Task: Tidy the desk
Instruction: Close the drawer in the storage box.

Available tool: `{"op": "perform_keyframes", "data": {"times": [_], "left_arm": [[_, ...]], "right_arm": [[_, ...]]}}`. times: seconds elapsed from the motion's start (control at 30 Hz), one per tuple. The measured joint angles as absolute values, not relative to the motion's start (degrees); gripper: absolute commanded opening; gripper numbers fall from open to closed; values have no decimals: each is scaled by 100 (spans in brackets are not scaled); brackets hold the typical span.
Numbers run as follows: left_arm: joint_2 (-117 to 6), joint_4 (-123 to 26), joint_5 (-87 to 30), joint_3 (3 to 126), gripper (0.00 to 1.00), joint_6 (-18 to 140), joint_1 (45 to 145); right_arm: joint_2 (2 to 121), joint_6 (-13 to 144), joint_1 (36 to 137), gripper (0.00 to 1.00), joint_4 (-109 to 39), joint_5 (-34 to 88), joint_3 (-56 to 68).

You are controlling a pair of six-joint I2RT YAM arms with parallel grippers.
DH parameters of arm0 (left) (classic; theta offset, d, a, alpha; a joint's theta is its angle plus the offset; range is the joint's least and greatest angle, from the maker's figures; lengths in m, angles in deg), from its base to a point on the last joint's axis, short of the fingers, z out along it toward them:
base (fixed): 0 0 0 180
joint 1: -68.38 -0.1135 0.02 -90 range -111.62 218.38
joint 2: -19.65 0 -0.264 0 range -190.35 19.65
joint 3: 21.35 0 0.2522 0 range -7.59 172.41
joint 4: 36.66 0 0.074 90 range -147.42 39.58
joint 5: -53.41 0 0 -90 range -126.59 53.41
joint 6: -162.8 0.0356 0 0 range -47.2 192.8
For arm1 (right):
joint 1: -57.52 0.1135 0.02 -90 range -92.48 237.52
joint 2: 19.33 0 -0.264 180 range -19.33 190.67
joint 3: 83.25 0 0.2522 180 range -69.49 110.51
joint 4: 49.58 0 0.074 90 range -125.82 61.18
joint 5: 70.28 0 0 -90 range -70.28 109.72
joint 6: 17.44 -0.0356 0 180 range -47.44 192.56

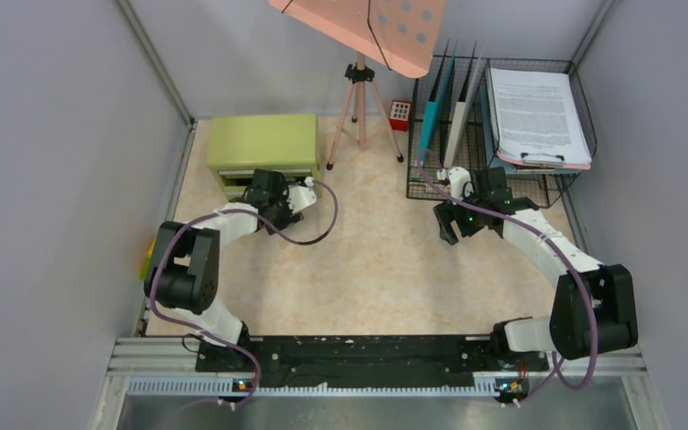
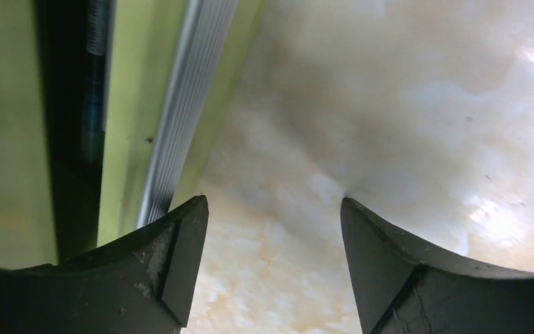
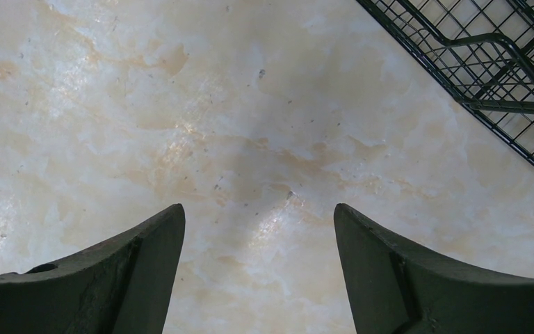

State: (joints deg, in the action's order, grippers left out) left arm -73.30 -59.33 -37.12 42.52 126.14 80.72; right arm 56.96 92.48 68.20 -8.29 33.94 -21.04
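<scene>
The desk is a pale beige marbled tabletop, seen close up in both wrist views. My left gripper hangs open just in front of the small green drawer cabinet, with only bare desk between its fingers. A dark gap runs along the cabinet front beside a silver strip. My right gripper is open and empty over the desk, just in front of the black wire rack.
The rack holds upright blue and white folders and a tray of papers on a clipboard. A pink tripod with a pink board stands at the back. A small red keypad lies beside it. Grey walls close in both sides.
</scene>
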Motion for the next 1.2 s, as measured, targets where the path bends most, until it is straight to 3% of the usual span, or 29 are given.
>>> {"op": "perform_keyframes", "data": {"times": [0.37,0.87,1.2], "left_arm": [[-7627,-5032,-4036,4239,76,13023,8067],[-7662,-4864,-4106,4145,75,13335,8056],[-6755,-5583,-4075,3996,78,12548,8008]], "right_arm": [[5735,9250,6820,78,-825,3388,-2104],[5746,9294,6820,78,-825,3372,-2104],[5744,9294,6820,81,-816,3383,-2104]]}}
